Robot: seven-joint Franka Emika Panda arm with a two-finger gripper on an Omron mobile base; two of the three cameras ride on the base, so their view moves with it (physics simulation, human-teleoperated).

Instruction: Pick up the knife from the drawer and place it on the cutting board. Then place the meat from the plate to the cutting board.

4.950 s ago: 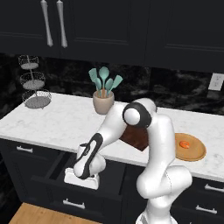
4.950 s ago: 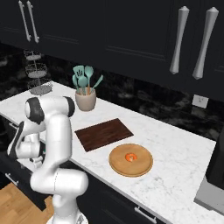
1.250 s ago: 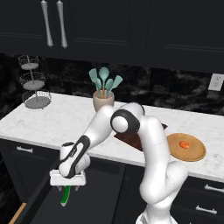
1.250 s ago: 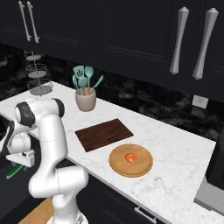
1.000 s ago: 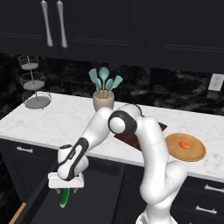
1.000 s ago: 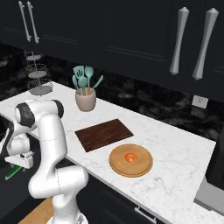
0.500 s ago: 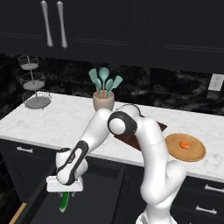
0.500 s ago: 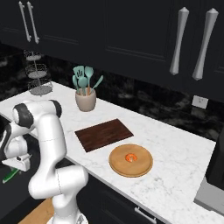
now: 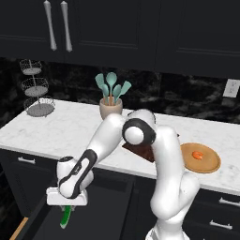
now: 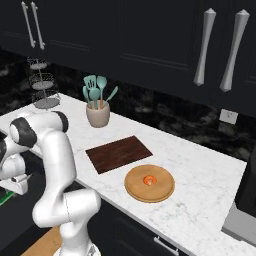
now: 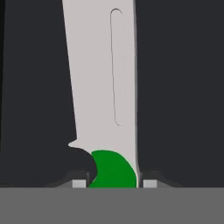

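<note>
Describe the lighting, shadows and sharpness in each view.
Left base view: even, flat light, no glare; the drawer interior is near-black, so the knife handle stands out. Right base view: sharp, with soft shading under the plate. Hand view: blade crisp and evenly lit, no reflections, dark all around.

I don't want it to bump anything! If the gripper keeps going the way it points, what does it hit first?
Probably the dark bottom of the drawer. The gripper points down into it, shut on the knife, so the end of the handle would likely touch first. Depth is hard to judge.
</note>
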